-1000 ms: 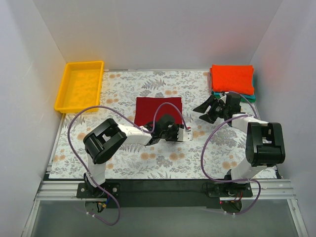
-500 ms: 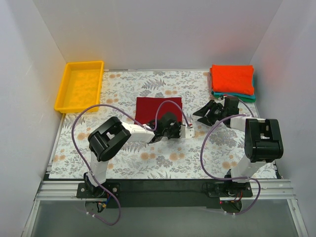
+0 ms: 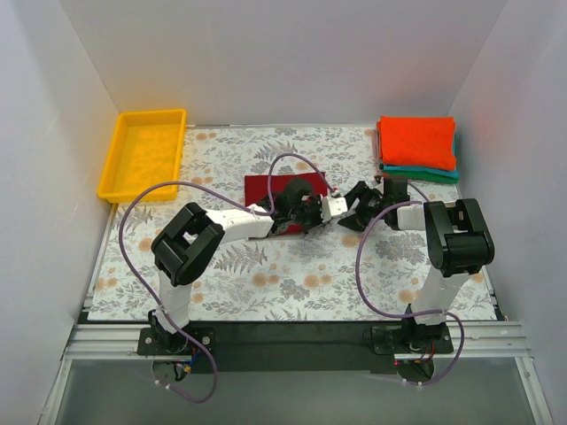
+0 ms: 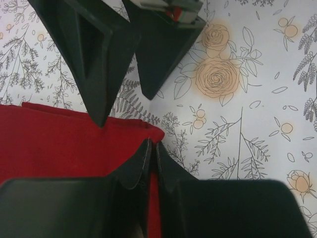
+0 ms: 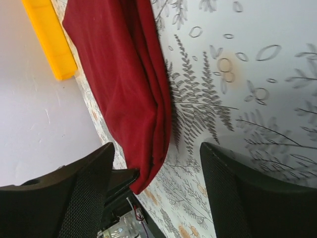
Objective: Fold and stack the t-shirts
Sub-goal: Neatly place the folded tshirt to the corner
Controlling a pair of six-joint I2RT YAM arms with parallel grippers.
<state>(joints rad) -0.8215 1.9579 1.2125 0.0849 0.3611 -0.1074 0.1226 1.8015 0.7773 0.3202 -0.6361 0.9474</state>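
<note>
The dark crimson t-shirt (image 3: 261,189) lies folded on the floral cloth mid-table. My left gripper (image 3: 310,217) is shut on its near right corner; the wrist view shows the fingertips (image 4: 143,158) pinching red cloth (image 4: 59,144). My right gripper (image 3: 353,202) is open just right of that corner, its fingers apart on either side of the shirt's folded edge (image 5: 133,79), not touching it. The right gripper's fingers (image 4: 99,54) also show in the left wrist view. The orange-red t-shirt (image 3: 416,140) lies folded on the teal t-shirt (image 3: 425,173) at the back right.
A yellow tray (image 3: 143,152) stands at the back left and also shows in the right wrist view (image 5: 48,39). The grey floral cloth (image 3: 292,283) covers the table. White walls close in the left, back and right sides.
My left gripper moved away from me onto the crimson shirt's near right corner. My right gripper moved left from near the stack to the shirt's right edge.
</note>
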